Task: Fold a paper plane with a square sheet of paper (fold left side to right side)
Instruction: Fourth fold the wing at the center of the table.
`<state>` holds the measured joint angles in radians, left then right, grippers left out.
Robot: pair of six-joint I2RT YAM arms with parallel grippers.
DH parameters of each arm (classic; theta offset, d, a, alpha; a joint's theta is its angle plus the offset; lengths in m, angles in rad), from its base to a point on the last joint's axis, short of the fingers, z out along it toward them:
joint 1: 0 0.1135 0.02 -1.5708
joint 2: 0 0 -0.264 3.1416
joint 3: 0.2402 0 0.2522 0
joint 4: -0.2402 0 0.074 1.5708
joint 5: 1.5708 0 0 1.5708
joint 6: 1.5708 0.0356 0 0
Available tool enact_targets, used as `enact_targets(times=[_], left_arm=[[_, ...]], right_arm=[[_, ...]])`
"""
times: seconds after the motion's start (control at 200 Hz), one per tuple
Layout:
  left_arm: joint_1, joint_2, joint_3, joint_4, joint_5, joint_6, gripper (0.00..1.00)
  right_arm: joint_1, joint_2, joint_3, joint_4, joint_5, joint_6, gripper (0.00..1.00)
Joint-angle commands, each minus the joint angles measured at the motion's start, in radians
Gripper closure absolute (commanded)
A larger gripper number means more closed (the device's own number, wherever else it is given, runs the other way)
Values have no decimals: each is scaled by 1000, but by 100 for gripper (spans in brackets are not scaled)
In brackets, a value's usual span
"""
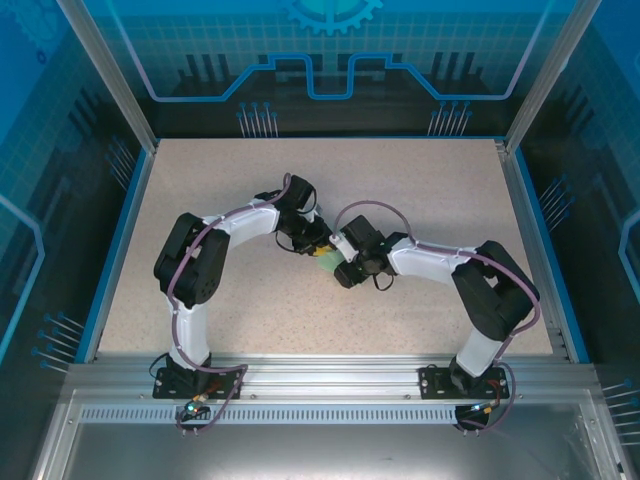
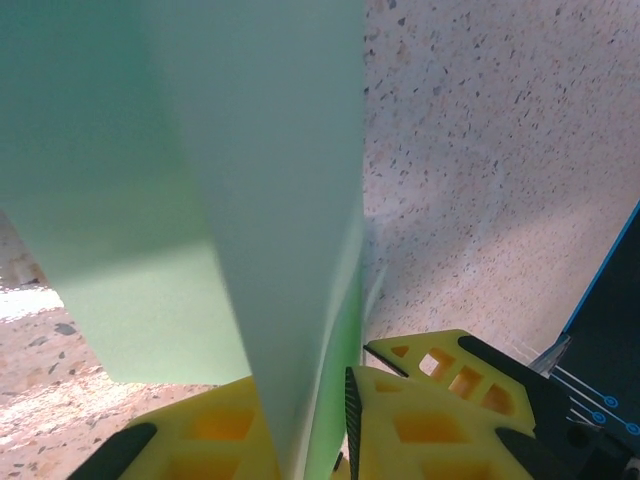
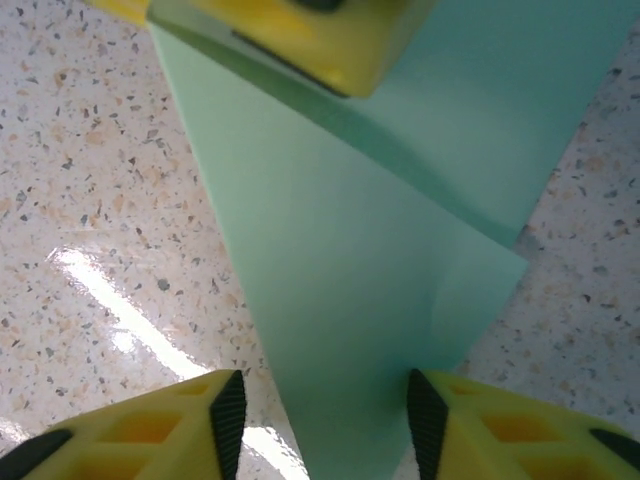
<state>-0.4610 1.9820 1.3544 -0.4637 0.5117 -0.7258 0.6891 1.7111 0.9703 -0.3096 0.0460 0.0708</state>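
The sheet of paper, pale mint-green and folded into layers, is between the two arms over the middle of the table. In the left wrist view the paper rises from between the yellow fingers of my left gripper, which is slightly open around its folded edge. In the right wrist view the paper lies between the pads of my right gripper. Those jaws stand wide apart: the left pad is clear of the paper and the right pad is at its edge. A left gripper finger is over the paper's far end. From above, the left gripper and the right gripper almost touch.
The speckled beige tabletop stretches out around both arms. A blue rim and metal frame posts border it at the sides and back. An aluminium rail carries the arm bases at the near edge.
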Motion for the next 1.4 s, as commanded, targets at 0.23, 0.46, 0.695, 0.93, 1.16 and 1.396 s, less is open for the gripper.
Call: enact_targets(times=[0.23,0.46,0.695,0.93,1.16,1.396], left_arm=[[6,11,52,-42,2,24,72],[46,-28,49,-69,-1,44,56],[105,-78,48,-79,7,64,36],[167,-140,-9,-61,-5,63,28],[150,-143,-111,9,33,48,33],[92,-94,-132,56,56,24,47]], right_arm=[[20,36,22,17,12,-16,68],[17,54,25,17,-13,-13,78],[17,61,20,16,-29,-12,80],[-17,39,-6,48,-98,25,83],[-64,25,-13,63,-197,40,85],[-130,20,-15,79,-315,75,85]])
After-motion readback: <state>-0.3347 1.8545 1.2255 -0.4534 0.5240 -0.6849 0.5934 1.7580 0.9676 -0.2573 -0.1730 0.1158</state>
